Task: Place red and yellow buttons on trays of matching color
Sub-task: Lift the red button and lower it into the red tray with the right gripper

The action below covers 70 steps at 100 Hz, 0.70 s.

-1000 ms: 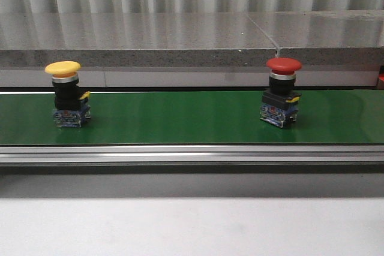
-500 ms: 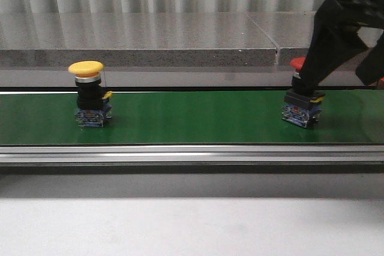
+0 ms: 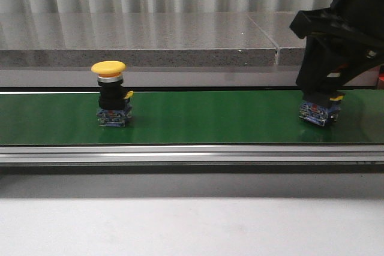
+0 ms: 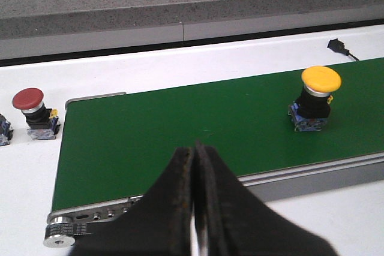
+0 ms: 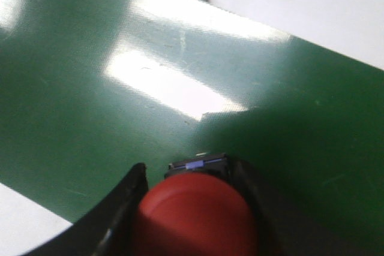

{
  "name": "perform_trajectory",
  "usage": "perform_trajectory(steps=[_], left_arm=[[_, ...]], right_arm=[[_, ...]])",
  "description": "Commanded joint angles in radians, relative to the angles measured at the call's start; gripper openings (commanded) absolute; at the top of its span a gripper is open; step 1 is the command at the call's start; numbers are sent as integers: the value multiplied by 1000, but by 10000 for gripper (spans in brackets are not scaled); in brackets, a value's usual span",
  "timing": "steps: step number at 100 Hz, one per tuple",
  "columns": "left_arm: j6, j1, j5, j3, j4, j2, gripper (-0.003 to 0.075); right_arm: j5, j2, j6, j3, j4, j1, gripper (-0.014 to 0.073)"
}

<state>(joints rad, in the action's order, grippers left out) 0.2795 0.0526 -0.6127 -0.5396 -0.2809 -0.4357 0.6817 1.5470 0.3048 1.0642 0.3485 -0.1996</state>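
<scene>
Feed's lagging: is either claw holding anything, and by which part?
Right claw straddles the red button at its cap; a firm grip cannot be told. Left claw is shut, empty.

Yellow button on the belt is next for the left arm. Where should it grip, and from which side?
Grip the yellow button on its black body, just under the wide cap, coming down from above. It stands upright on the green belt, so the overhanging cap should probably catch on the fingers if it slips. The left gripper is shut and must open first.

In the front view the black right gripper (image 3: 329,82) hides the red dome-capped push-button's cap; only its blue-and-yellow base block (image 3: 320,111) shows.
</scene>
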Motion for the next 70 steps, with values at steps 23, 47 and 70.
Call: perform_trajectory(steps=[23, 47, 70], left_arm=[[-1, 9, 74, -28, -22, -5, -20], [-1, 9, 74, -28, -22, -5, -20], [-1, 9, 74, -28, -22, -5, -20]], right_arm=[[139, -33, 14, 227, -8, 134, 104], [113, 5, 13, 359, -8, 409, 104], [58, 148, 13, 465, -6, 566, 104]])
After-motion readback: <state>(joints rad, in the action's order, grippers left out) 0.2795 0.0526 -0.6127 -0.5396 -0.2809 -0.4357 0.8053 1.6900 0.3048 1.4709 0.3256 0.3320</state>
